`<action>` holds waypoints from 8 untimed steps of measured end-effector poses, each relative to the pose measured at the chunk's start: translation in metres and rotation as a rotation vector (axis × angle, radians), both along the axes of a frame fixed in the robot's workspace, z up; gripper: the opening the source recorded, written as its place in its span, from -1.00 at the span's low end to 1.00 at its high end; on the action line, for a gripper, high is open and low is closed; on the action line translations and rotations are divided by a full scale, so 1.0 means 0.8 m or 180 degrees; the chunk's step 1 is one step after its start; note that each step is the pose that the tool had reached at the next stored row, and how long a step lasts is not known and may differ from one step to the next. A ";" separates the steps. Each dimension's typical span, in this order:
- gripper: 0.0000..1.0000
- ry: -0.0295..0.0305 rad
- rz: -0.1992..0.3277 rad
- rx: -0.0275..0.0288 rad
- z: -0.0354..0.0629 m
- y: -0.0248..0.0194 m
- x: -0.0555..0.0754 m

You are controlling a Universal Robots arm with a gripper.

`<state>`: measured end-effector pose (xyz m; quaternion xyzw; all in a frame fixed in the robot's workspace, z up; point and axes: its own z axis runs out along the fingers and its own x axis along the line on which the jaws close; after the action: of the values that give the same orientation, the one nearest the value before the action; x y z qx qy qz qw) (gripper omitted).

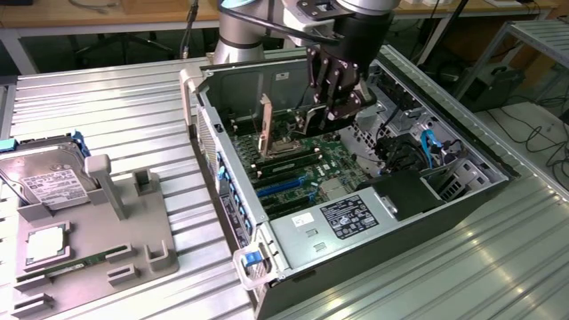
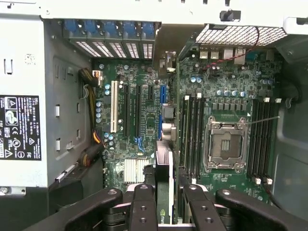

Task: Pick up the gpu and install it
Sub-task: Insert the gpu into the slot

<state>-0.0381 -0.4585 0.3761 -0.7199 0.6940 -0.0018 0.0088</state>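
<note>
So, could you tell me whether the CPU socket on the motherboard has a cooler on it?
No, the CPU socket sits bare, its metal frame exposed, with no cooler over it.

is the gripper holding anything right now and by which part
Yes: the gripper holds the gpu edge-on between its fingers, clamped on the card's upper edge, above the motherboard inside the open computer case.

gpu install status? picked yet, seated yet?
Picked: the gripper holds the gpu edge-on between its fingers, above the motherboard inside the open case. Seated: not yet; the card sits above the slots.
</note>
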 end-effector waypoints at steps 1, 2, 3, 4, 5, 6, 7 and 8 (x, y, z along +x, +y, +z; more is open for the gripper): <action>-0.46 -0.0001 0.0000 0.0000 0.000 0.0000 0.000; -0.46 -0.0005 0.0000 0.0000 -0.001 0.0000 0.000; -0.46 -0.0015 -0.0001 0.0000 -0.002 0.0000 0.000; -0.46 -0.0027 -0.0001 0.0000 -0.003 0.0000 0.000; -0.46 -0.0044 0.0000 -0.0001 -0.004 0.0000 0.000; -0.46 -0.0059 0.0000 -0.0001 -0.004 0.0000 0.000; -0.46 -0.0076 0.0000 -0.0001 -0.005 0.0000 0.000; -0.46 -0.0093 0.0000 -0.0001 -0.006 0.0000 0.000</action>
<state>-0.0381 -0.4585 0.3714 -0.7198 0.6938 -0.0124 0.0189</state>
